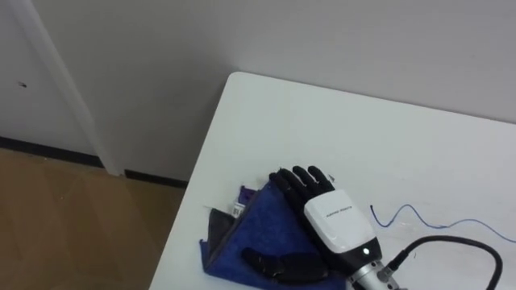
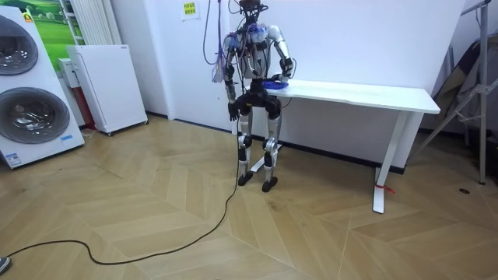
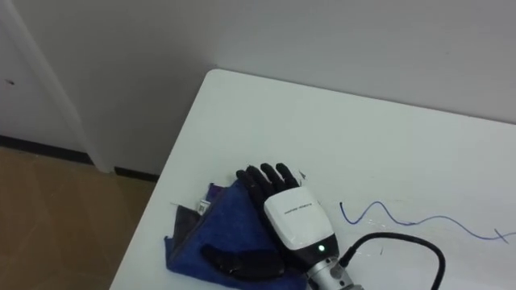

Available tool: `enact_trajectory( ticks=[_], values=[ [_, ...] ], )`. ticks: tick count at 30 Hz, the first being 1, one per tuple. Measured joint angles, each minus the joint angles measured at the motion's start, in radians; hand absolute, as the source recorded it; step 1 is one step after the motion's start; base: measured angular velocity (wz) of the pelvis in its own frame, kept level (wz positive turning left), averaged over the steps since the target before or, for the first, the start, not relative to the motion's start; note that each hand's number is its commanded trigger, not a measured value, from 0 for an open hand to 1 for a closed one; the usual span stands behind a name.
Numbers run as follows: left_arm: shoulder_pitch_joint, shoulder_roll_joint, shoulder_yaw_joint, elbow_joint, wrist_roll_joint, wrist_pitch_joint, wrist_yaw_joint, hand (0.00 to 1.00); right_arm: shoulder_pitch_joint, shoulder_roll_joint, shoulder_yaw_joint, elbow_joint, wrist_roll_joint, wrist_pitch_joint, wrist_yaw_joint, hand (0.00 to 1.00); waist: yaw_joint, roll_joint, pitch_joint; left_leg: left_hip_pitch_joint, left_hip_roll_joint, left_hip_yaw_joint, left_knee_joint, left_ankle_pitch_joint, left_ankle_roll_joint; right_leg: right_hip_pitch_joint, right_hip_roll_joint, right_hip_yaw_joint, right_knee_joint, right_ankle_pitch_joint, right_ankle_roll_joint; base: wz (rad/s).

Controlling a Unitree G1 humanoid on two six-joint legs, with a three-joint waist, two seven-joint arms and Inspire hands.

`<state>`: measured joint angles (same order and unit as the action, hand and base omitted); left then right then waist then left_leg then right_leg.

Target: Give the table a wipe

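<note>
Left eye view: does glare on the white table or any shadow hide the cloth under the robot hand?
Left eye view: even light, no glare on the table, no hard shadows; the blue cloth shows plainly except where the right robot hand lies flat on it. Room view: soft, even light, tabletop bright without glare.

Right robot hand [image 1: 332, 216]: palm down, white back uppermost. Dark fingers [image 1: 302, 179] stretched forward, close together, uncurled, tips a little bent. Thumb [image 1: 270, 262] spread out to the robot's left.
Wrist [image 1: 372, 275]: metal, comes in from the lower right, in line with the hand.
Right arm [image 2: 282, 53]: raised and bent at the elbow, forearm reaching forward and down, on the room view's right of the body.
Left arm [image 2: 229, 85]: hangs down along the body's side.
Stance: upright on both legs.
</note>
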<state>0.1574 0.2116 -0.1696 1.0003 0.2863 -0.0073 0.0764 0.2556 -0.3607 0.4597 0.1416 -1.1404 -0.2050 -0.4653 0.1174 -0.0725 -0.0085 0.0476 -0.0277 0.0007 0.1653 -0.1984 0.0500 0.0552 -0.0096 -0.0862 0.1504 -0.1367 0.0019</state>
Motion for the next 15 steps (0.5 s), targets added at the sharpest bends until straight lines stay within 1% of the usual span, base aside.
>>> enact_trajectory(
  ticks=[5,8,12,15],
  values=[
    [-0.008,0.000,0.000,0.000,0.000,-0.001,0.000,0.00,0.000,0.000,0.000,-0.002,-0.001,-0.003,0.015,0.00,-0.001,0.001,0.0012,-0.001,0.000,-0.002,0.000,0.000,0.000,-0.001,0.000,0.001,0.000,0.000,0.000,0.00],
    [-0.014,0.000,0.000,0.000,0.000,-0.008,0.000,0.00,0.000,0.000,0.000,-0.002,-0.001,-0.003,0.024,0.00,-0.001,0.001,0.0034,-0.003,0.000,-0.005,-0.001,0.000,0.000,-0.003,0.000,0.000,0.000,0.000,0.000,0.00],
    [-0.022,0.000,0.000,0.000,0.000,-0.009,0.000,0.00,0.001,0.000,0.000,0.001,-0.002,-0.003,0.023,0.00,-0.001,-0.001,0.0116,-0.008,-0.001,-0.008,0.001,0.000,0.000,-0.005,0.000,-0.003,-0.001,0.000,0.000,0.00],
    [-0.030,0.000,-0.001,0.000,0.000,-0.009,0.000,0.00,0.012,0.000,0.000,0.011,-0.002,-0.002,0.021,0.00,-0.003,-0.002,0.0156,-0.011,-0.001,-0.006,0.002,0.000,0.000,-0.007,-0.001,-0.006,-0.001,0.000,0.000,0.00]
  ],
)
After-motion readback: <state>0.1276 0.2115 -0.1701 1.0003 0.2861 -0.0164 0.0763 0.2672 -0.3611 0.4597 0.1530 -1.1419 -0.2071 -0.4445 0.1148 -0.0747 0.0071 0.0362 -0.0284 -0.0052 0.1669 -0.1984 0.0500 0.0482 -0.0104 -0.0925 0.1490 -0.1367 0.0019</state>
